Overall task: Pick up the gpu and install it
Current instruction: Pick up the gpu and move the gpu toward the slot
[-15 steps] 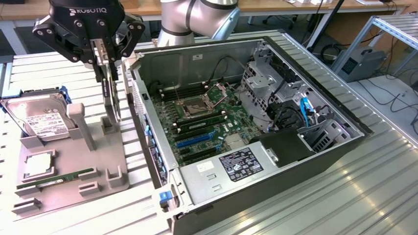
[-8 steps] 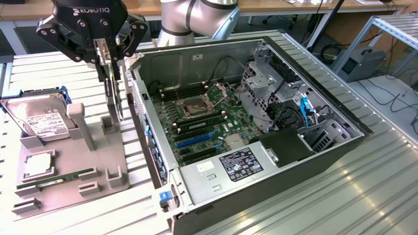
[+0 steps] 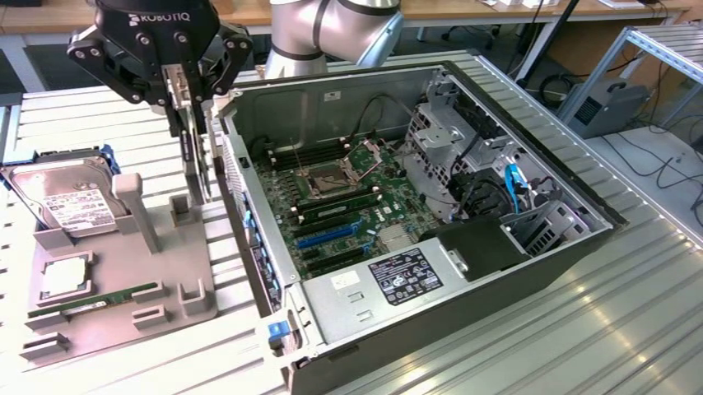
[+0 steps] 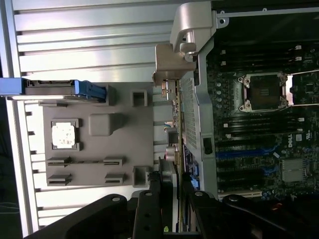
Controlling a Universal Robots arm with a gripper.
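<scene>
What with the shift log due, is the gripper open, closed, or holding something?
Gripper: closed on the thin, flat, dark rectangular gpu card, held upright on edge.

The arm (image 3: 329, 29) bends over with its wrist pointing straight down. Its pincer (image 3: 181, 115) hangs vertical, the fingers (image 4: 155, 186) drawn partway together and, as far as shows, clamped on the edge-on gpu (image 3: 197, 164).

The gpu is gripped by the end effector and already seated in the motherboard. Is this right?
Not seated. The end effector grips the gpu, but it is outside the computer case, over the grey parts tray; the exterior view shows it.
</scene>
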